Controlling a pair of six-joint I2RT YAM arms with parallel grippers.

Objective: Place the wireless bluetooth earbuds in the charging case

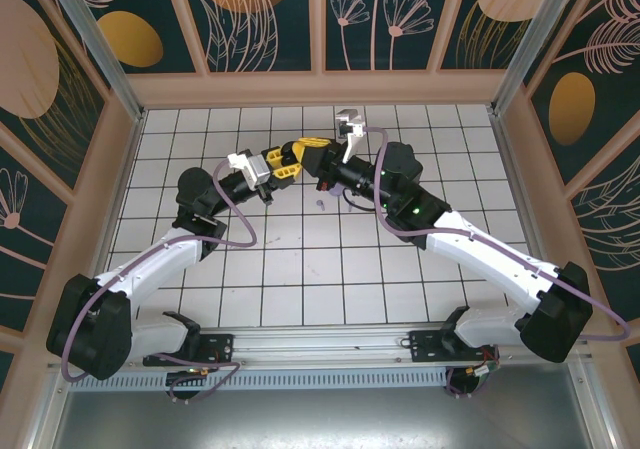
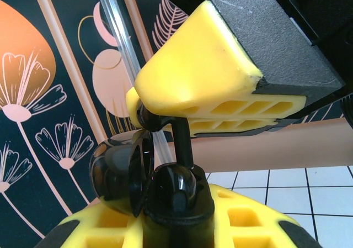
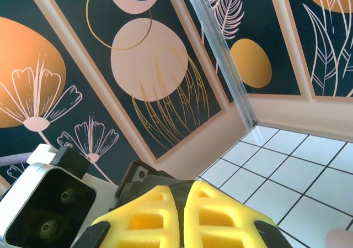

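**Left pincer braces the case as a black bud goes in**

Closest to the left wrist lens, at the bottom edge of the frame, the left gripper (image 2: 176, 221) has its yellow lattice fingers clenched around the charging case (image 2: 176, 195), a glossy black shell. Its round lid (image 2: 118, 170) is swung open toward the lower left. From the upper right of the same frame a finger of the right gripper (image 3: 183, 191) reaches in. At its tip sits a black earbud (image 2: 183, 146), whose thin stem points down onto the case. In the right wrist view the two yellow fingers are pressed together along a thin seam, so this pincer is clamped; the bud itself is hidden there, and the grip on it is my reading of the left wrist view.

Insertion looks to be the step in hand, with the bud at the mouth of the case but, as far as I can judge, not seated. The next move calls for a short, straight push along the stem while the left pincer holds the case steady, then a release and a retreat upward.

By count: two arms, two pincers, one case, one black earbud. Several small pale purple things lie on the tiled table (image 1: 300, 269) below and to the right of the meeting pincers in the centre of the top view; they are too small to name.
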